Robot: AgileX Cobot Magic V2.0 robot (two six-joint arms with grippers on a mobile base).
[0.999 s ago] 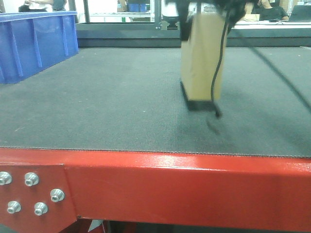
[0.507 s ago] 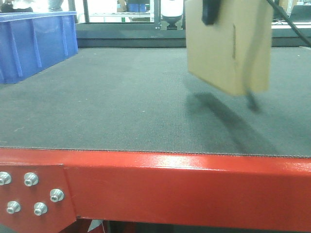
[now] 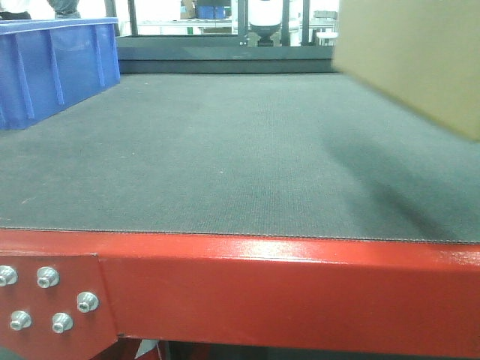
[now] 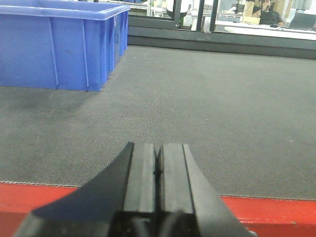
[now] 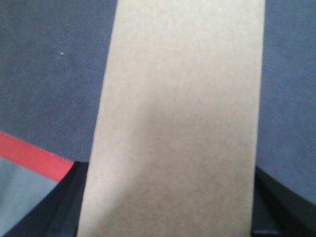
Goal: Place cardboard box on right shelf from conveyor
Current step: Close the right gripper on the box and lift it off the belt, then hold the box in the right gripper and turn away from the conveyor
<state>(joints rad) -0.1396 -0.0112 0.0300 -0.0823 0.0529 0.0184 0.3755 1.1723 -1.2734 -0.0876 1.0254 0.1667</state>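
The tan cardboard box (image 3: 420, 60) hangs blurred at the front view's upper right, above the dark grey conveyor belt (image 3: 187, 150), with its shadow on the belt beneath. In the right wrist view the cardboard box (image 5: 177, 123) fills the middle, and my right gripper (image 5: 173, 217) is shut on it, dark fingers (image 5: 66, 212) showing at either side. My left gripper (image 4: 158, 148) is shut and empty, low over the conveyor's red frame (image 4: 276, 212). The right shelf is out of view.
A blue plastic bin (image 3: 52, 64) stands on the belt at the far left, also large in the left wrist view as the blue bin (image 4: 59, 44). The red frame (image 3: 285, 285) with silver bolts (image 3: 46, 277) edges the near side. A dark rail runs along the belt's far end.
The cardboard box has risen off the belt and moved right and toward the camera, now partly out of frame. The right gripper and its cable have left the front view.
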